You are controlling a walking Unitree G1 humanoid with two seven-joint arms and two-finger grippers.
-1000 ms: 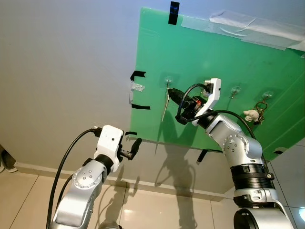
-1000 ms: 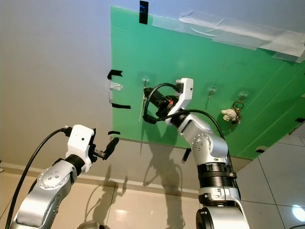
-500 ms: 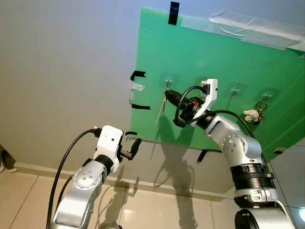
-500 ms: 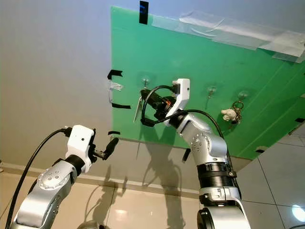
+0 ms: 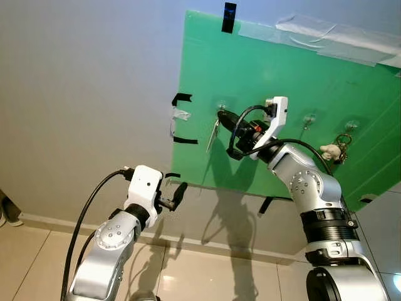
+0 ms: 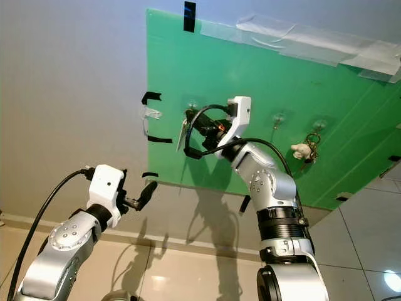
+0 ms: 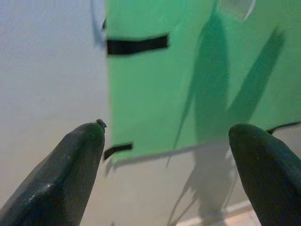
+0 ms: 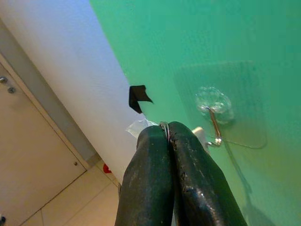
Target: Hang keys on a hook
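- The right pincer [image 5: 223, 116] is pressed closed on the ring of a key [image 5: 213, 133], held up at the clear hook [image 8: 212, 123] on the green board [image 5: 282, 81]; the key dangles below.
- The left pincer [image 7: 169, 174] hangs low before the wall [image 5: 81, 94], fingers spread wide, holding nothing.
- Another key bunch [image 5: 338, 147] hangs from a hook farther right.

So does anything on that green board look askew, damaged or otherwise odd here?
Mostly the mounting. The green board hangs on the wall, held by wrinkled clear tape on top and black tape scraps at its left edge. Otherwise normal: the right end effector pinches a key by the leftmost hook; another keychain already hangs.
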